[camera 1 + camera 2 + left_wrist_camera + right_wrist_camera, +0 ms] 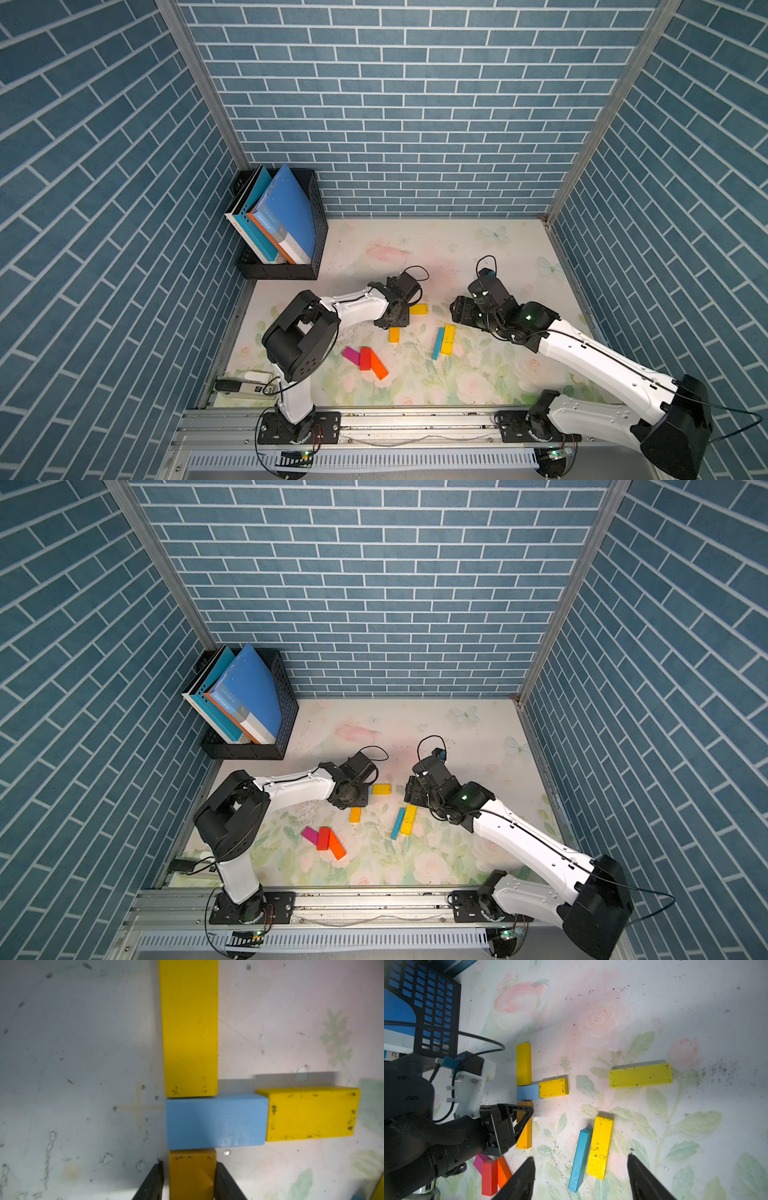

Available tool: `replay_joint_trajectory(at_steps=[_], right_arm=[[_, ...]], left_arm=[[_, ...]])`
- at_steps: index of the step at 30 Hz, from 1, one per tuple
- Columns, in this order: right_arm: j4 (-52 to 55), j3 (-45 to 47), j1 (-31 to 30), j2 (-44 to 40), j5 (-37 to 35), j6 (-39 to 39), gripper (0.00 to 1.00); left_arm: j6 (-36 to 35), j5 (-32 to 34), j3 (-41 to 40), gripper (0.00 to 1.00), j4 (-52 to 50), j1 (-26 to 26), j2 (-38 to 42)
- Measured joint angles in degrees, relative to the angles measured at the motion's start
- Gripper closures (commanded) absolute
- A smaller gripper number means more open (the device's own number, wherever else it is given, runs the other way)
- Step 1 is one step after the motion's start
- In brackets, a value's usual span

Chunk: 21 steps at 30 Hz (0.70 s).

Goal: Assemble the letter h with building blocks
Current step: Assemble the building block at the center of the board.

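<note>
A: Where are the blocks lying, and which way are they pointing?

B: Near the middle of the table [457,257]. The amber block [394,334] is lying flat, its long axis pointing from the robot's side toward the back wall. In the right wrist view its end is touching a blue block [527,1092], and a long yellow block [523,1064] is continuing the same line beyond it. The blue block is lying across that line. A side yellow block [553,1087] is touching its end and pointing to the robot's right.

A: And the grippers?

B: The left gripper [189,1165] is standing narrow around the amber block. A thin gap is showing beside one finger, so I cannot tell if it is pressing. The right gripper [580,1158] is hanging wide, nothing between its fingers, near a teal block [577,1167].

A: Other blocks?

B: A yellow neighbour [600,1147] is lying along the teal block, both slightly tilted. Magenta [351,356], red [365,358] and orange [379,368] blocks are lying together, fanned, nearer the left arm's base.

A: The surroundings?

B: The table is showing a pale flower print with dark specks. Blue brick-pattern walls [415,104] are closing three sides. A black rack [286,272] is holding books [286,208] in the far left corner.
</note>
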<state>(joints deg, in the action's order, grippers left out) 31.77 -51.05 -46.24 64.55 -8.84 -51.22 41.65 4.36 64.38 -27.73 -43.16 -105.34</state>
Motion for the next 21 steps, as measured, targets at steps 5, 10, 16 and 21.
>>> replay_joint_trajectory(at_steps=[5, 10, 16, 21], right_arm=[[0.0, 0.0, 0.0, 0.1, 0.0, 0.0, 0.29], [0.1, 0.0, 0.0, 0.2, 0.0, 0.0, 0.29], [0.2, 0.0, 0.0, 0.2, 0.0, 0.0, 0.29], [0.2, 0.0, 0.0, 0.2, 0.0, 0.0, 0.29]], left_arm=[[0.1, 0.4, 0.1, 0.64, -0.2, 0.0, -0.1], [0.1, 0.3, 0.4, 0.66, -0.6, 0.0, -0.3], [0.1, -0.2, 0.5, 0.65, -0.7, 0.1, -0.3], [0.2, -1.0, 0.5, 0.49, 0.1, 0.0, -0.3]])
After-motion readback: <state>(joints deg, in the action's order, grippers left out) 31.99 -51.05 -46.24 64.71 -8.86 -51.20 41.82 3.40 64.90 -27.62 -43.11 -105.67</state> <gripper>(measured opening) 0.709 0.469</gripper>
